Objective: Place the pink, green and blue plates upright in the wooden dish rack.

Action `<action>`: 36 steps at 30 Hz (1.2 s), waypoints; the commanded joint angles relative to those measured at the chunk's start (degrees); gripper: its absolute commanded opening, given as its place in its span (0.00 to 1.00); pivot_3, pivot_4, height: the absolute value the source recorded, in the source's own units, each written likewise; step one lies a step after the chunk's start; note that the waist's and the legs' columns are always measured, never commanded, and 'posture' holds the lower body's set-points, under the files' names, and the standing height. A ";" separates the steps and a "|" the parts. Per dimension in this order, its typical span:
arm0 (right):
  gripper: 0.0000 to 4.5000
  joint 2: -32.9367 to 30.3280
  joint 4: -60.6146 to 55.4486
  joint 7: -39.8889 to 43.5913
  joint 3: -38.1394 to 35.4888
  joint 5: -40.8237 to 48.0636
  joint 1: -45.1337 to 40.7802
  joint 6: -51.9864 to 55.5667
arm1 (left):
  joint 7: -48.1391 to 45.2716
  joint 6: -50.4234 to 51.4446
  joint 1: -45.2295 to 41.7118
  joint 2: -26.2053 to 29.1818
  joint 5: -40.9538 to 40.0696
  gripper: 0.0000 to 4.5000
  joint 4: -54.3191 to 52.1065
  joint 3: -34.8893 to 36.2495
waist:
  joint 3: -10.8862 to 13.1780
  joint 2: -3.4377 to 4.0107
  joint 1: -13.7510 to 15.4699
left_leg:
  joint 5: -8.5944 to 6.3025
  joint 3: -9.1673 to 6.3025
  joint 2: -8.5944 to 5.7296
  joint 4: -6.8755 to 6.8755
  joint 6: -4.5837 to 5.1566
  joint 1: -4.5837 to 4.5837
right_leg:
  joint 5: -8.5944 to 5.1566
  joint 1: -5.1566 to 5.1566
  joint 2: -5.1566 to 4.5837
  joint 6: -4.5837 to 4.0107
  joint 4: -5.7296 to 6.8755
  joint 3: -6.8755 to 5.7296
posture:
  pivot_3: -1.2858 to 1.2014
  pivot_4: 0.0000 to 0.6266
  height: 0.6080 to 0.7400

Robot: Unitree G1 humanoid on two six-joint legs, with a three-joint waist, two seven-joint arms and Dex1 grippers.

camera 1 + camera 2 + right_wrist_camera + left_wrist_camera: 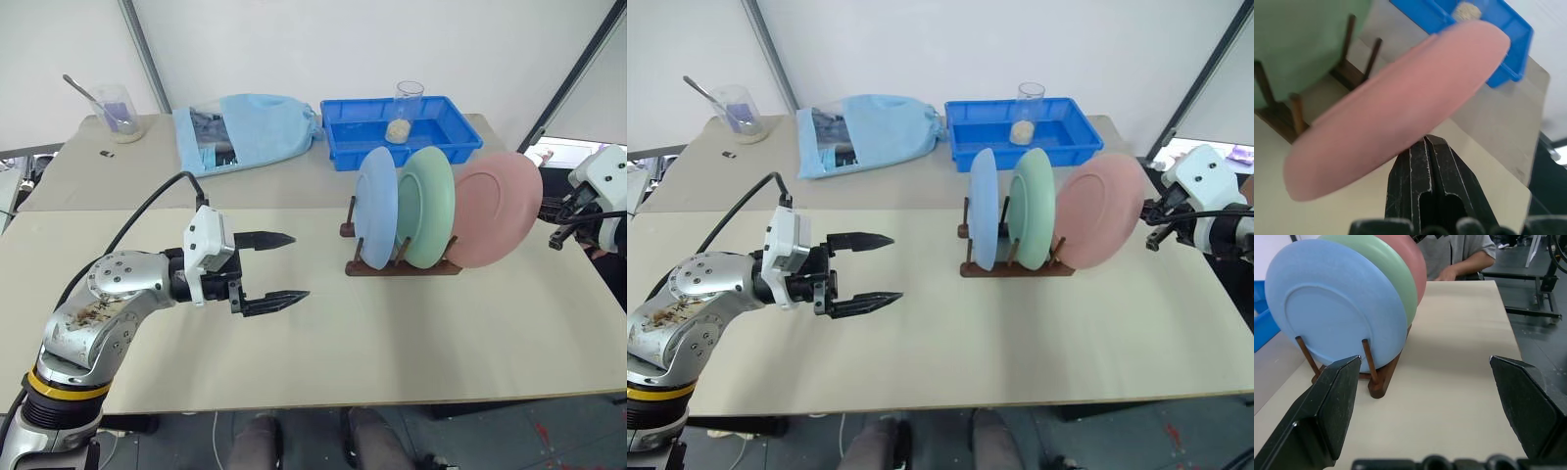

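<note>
Bright, even light; soft shadows

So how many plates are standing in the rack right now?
3. The blue plate is at the rack's left end, the green plate in the middle, the pink plate leaning at the right end.
</note>
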 commanded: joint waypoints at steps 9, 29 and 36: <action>0.01 0.60 -6.32 2.29 -7.07 1.01 0.60 3.11 | 1.11 -1.02 -0.67 1.07 2.47 1.00 -0.13 1.11 | 0.00 0.00 0.09 | 0.00 0.00 0.01 0.01 0.00 0.04 | 0.00 0.00 0.01 0.00 0.05 -0.01 | 0.52 0.24 1.00; 1.00 -6.66 -8.35 28.32 -17.44 0.68 21.76 -8.59 | -2.80 -2.33 28.58 17.65 15.73 1.00 2.02 21.48 | 0.00 0.03 -0.07 | 0.00 0.33 0.21 -0.06 -0.06 0.25 | -0.08 -0.26 -0.13 -0.14 0.24 -0.09 | 0.52 0.24 1.00; 1.00 -4.94 -8.58 27.72 -14.42 0.56 19.35 -9.88 | -0.86 -1.95 30.67 15.59 16.55 1.00 1.12 22.39 | 0.00 0.03 0.12 | 0.00 0.60 0.31 -0.04 -0.09 0.22 | -0.07 -0.34 -0.19 -0.15 0.20 -0.09 | 0.52 0.24 1.00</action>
